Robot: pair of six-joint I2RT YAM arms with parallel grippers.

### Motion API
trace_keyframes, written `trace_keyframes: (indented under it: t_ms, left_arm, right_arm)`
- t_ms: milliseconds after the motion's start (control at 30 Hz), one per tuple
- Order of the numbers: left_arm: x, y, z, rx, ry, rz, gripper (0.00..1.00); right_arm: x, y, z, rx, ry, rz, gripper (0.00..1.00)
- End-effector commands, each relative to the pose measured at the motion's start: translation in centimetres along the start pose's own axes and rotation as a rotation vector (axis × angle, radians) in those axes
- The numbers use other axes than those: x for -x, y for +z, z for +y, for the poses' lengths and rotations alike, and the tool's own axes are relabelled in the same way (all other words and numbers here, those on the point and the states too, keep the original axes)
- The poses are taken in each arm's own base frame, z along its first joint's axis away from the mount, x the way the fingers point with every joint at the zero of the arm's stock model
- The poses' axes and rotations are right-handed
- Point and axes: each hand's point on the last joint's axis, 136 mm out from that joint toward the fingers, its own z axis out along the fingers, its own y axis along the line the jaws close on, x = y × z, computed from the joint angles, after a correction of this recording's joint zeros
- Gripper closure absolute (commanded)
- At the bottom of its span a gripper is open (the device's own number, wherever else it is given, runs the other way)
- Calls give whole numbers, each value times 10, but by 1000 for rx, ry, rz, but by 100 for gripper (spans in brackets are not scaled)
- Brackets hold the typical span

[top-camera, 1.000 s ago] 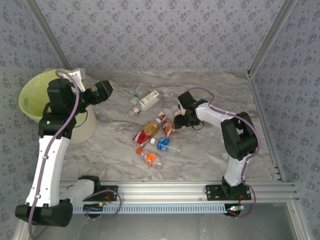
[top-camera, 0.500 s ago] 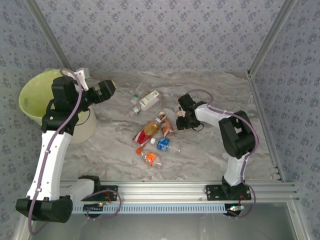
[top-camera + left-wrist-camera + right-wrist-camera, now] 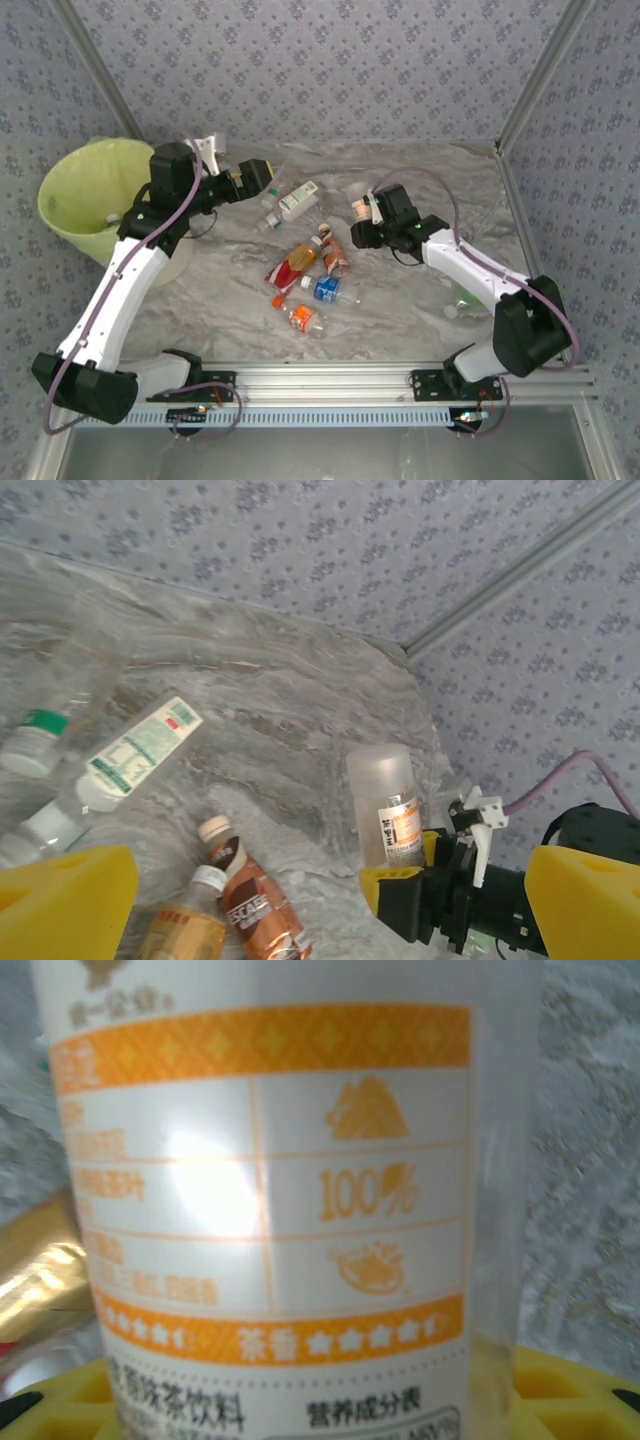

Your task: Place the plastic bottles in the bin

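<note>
Marble-patterned table (image 3: 400, 300) bears the loose plastic bottles (image 3: 300, 262). Right gripper (image 3: 364, 216) pinches an upright orange-labelled bottle (image 3: 386, 805), well apart from the bin (image 3: 75, 195). Carry it high over the pile and hand it to the left gripper (image 3: 258, 178), whose fingers stand spread wide.

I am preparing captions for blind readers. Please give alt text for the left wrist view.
The right end effector grips a vertical clear bottle with a white and orange label. On the marbled table at the left lie a brown-labelled bottle and a white-labelled bottle. The open left end effector shows yellow fingers in the bottom corners.
</note>
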Motion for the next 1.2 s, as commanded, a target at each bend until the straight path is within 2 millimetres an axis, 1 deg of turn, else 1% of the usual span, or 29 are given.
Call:
trace_keyframes:
  t_ms: [0, 167, 233, 300, 367, 467, 600, 700, 767, 833, 933, 1033, 1100, 1167]
  left_arm:
    - [-3, 16, -27, -121, 6, 27, 1]
    - [-31, 49, -51, -214, 15, 120, 0]
    - [-44, 63, -62, -263, 44, 153, 1]
    - [-59, 78, -66, -285, 92, 178, 1]
    - [-67, 89, -68, -322, 107, 187, 0]
    - [-68, 100, -68, -358, 83, 170, 1]
    - [-67, 105, -70, -380, 83, 156, 1]
    - [-72, 110, -61, -346, 84, 160, 4]
    - [-75, 113, -55, -320, 75, 170, 7]
    - [-77, 115, -55, -322, 69, 175, 10]
    - [-79, 116, -56, -334, 62, 185, 25]
    - [-77, 113, -57, -336, 67, 181, 40]
    - [-76, 110, -58, -335, 71, 176, 47]
    - [-75, 109, -57, -320, 72, 179, 49]
  right_arm:
    - [17, -14, 24, 128, -20, -94, 56]
    - [27, -34, 62, 323, -53, -163, 56]
    - [28, -38, 76, 386, -64, -173, 55]
    - [28, -41, 88, 433, -89, -178, 55]
    - [26, -45, 100, 483, -115, -185, 55]
    - [29, -52, 111, 546, -134, -205, 55]
    - [31, -58, 118, 576, -133, -227, 55]
    - [32, -59, 123, 587, -140, -231, 55]
    - [33, -61, 126, 599, -145, -247, 54]
    - [35, -63, 131, 619, -147, -261, 54]
    - [42, -65, 134, 621, -142, -292, 54]
    - [47, -64, 132, 599, -126, -314, 53]
    - [47, -62, 133, 600, -125, -310, 50]
    - [45, -61, 134, 612, -131, -303, 47]
